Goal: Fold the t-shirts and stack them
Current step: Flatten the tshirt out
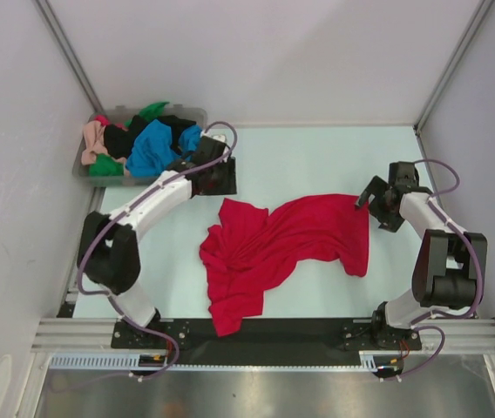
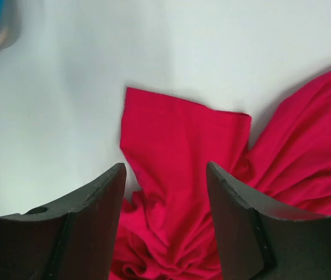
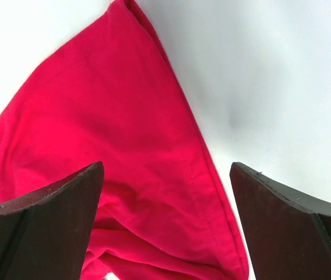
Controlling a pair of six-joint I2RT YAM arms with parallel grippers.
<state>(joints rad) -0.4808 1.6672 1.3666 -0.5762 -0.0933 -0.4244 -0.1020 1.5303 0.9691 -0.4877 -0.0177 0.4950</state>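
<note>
The red t-shirt lies crumpled in the middle of the table, one end near the arms' bases. In the top view the fingers of the left gripper are hidden under its wrist. The left wrist view shows them apart, over a flat red corner and holding nothing. The right gripper, at the shirt's far right corner, is spread wide and empty in its own view. The other t-shirts are heaped in the bin far left; I cannot count them.
</note>
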